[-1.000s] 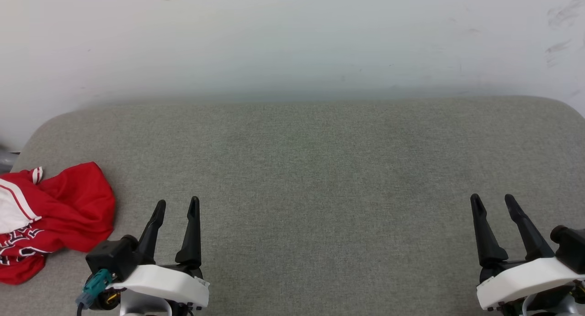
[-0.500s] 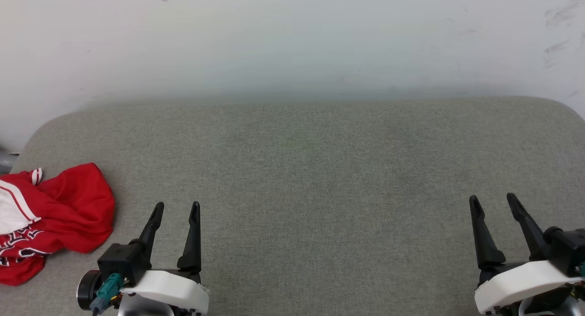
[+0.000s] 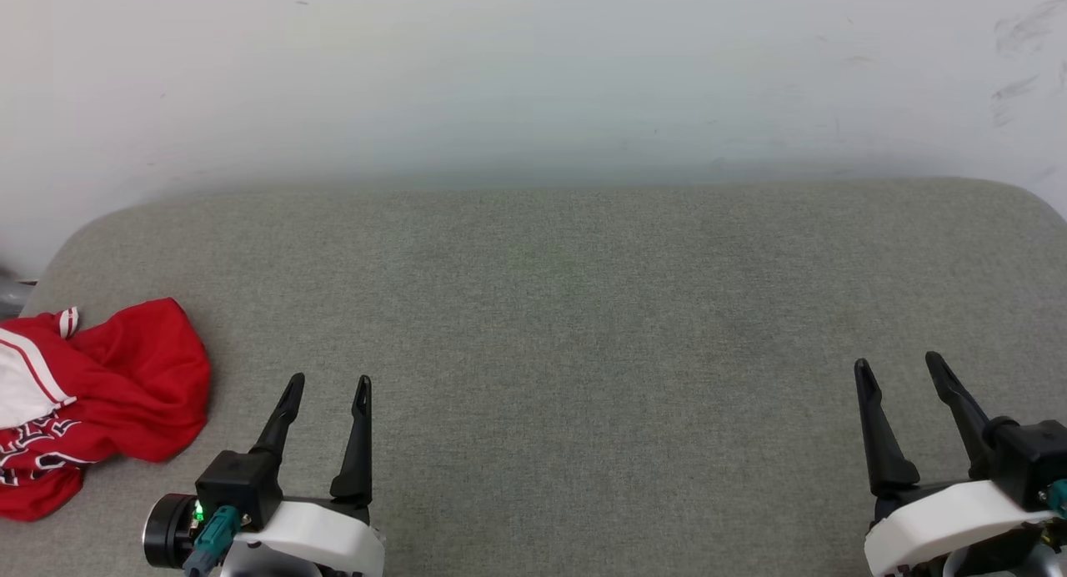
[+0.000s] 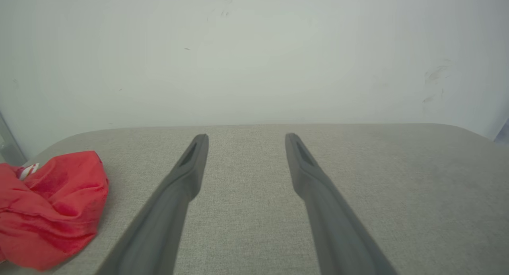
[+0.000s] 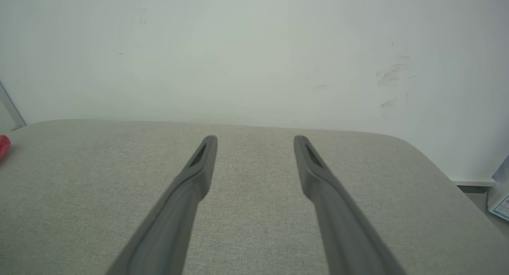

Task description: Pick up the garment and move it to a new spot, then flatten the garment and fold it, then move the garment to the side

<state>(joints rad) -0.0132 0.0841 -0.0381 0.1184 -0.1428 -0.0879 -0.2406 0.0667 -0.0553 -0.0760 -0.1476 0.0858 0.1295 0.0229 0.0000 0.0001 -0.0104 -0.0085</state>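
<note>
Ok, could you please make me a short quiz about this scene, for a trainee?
1. True or false: the left pincer grips the garment.
2. Where on the grey cushion does the garment lie? A) at the robot's left edge B) in the middle C) at the robot's right edge
3. Fill in: the right pincer is ____ (open or shut).
Key: 1 false; 2 A; 3 open.

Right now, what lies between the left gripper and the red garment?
Nothing but bare grey fabric surface: the left gripper is open, apart from the crumpled garment. Head and left wrist views show this.
</note>
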